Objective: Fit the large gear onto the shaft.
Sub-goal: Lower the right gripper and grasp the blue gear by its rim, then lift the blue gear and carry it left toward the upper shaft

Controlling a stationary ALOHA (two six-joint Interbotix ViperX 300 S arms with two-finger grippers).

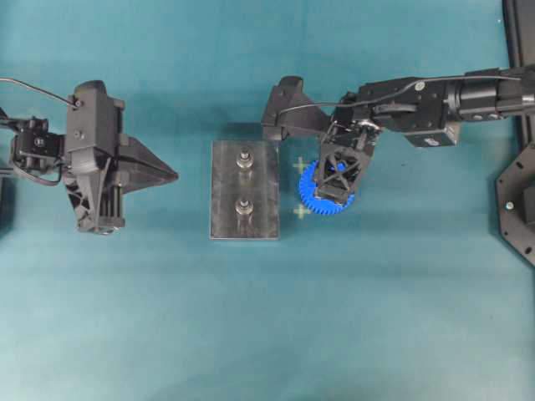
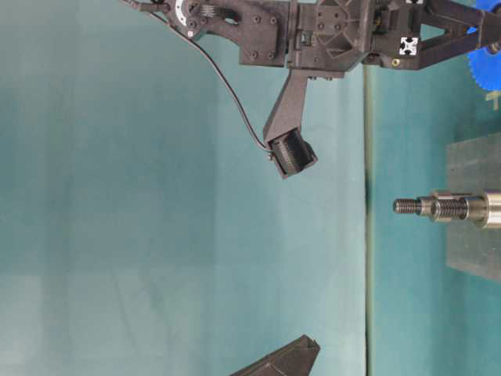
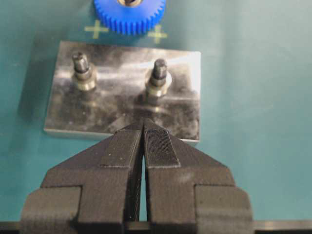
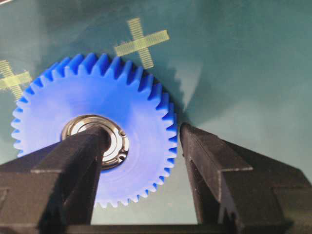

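Note:
The large gear, bright blue with a metal hub, lies flat on the teal mat just right of the grey plate. My right gripper straddles it. One finger stands in the hub bore, the other sits just outside the teeth, and a thin gap seems to remain. From overhead the right gripper covers most of the gear. The shaft is one of two alike posts upright on the plate, both bare. My left gripper hangs shut and empty left of the plate.
Two pale cross marks lie on the mat between plate and gear. In the left wrist view the plate sits just beyond my shut left gripper. A black frame stands at the right edge.

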